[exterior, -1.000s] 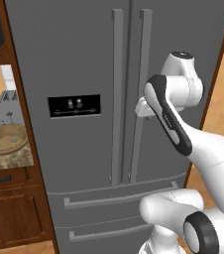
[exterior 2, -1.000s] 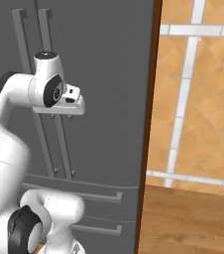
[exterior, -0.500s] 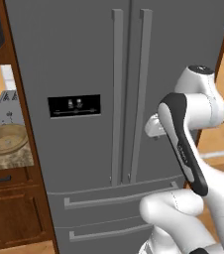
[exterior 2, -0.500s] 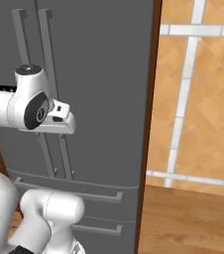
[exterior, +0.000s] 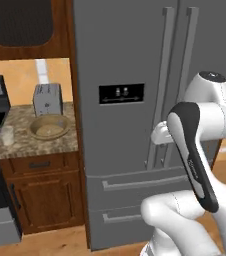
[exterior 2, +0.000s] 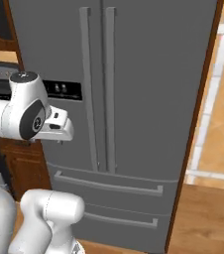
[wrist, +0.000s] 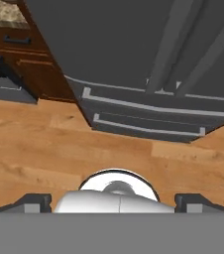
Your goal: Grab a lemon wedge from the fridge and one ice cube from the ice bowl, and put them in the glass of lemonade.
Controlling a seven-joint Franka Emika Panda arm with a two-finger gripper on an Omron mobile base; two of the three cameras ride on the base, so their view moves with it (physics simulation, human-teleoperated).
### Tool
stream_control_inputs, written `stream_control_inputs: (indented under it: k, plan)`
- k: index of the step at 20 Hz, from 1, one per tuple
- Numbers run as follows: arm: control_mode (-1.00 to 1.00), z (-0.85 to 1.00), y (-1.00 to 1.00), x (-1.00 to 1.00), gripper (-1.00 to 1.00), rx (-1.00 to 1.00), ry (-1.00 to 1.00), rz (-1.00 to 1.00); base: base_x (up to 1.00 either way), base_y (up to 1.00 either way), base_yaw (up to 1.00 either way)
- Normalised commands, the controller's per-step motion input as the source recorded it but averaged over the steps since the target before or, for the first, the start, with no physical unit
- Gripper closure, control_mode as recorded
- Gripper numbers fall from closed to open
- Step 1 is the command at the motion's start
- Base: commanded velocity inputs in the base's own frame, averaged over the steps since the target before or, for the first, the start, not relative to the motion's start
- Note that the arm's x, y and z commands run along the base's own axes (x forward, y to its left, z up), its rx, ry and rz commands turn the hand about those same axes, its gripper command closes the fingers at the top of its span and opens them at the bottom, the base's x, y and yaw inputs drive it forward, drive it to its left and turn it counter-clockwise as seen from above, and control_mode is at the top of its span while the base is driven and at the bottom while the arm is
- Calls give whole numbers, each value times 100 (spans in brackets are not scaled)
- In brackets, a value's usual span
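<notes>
fridge [exterior: 135,65] shut, both doors and both drawers closed, arm parked in front of it. jaws [wrist: 114,201] spread, holding nothing, aimed down at the wood floor [wrist: 44,158]. ice bowl [exterior: 49,127] on the table [exterior: 20,145] left of fridge, just in front of toaster [exterior: 47,98]. glass of lemonade [exterior: 6,135] near table's left edge, apart from bowl
</notes>
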Motion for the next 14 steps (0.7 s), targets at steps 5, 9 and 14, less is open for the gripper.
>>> stream_control_inputs:
  k: [5, 9, 14]
  plan:
    - [100, 0, 0, 0, -100, 0, 0, 0, 36, 100, -4]
    - [100, 0, 0, 0, -100, 0, 0, 0, 33, 100, -4]
    - [100, 0, 0, 0, -100, 0, 0, 0, 28, 83, -20]
